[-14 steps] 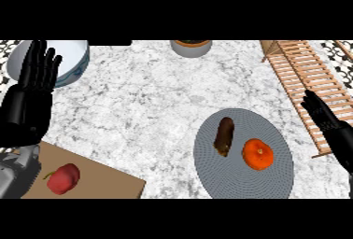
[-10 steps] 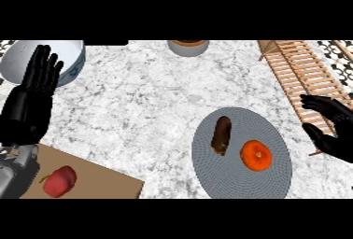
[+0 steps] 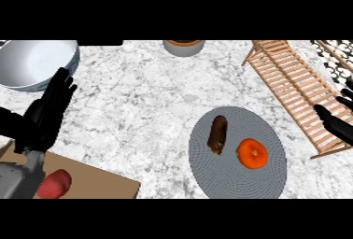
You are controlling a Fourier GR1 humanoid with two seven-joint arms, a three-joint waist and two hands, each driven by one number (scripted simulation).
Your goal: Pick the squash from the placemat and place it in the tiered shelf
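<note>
Orange squash [image 3: 252,153]: lies on the right half of the placemat [image 3: 234,184], with nothing holding it.
Placemat: round and grey, on the marble desk [image 3: 151,102]; a long brown vegetable [image 3: 217,134] lies just left of the squash.
Tiered shelf [image 3: 293,88]: wooden slats, to the right of the placemat.
Right robot hand [image 3: 335,122]: at the right edge over the shelf, fingers spread, holding nothing.
Left robot hand [image 3: 47,112]: far left, fingers straight, holding nothing.

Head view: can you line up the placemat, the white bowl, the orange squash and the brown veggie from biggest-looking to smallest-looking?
1. placemat
2. white bowl
3. orange squash and brown veggie: about alike, one round, one long and thin.
</note>
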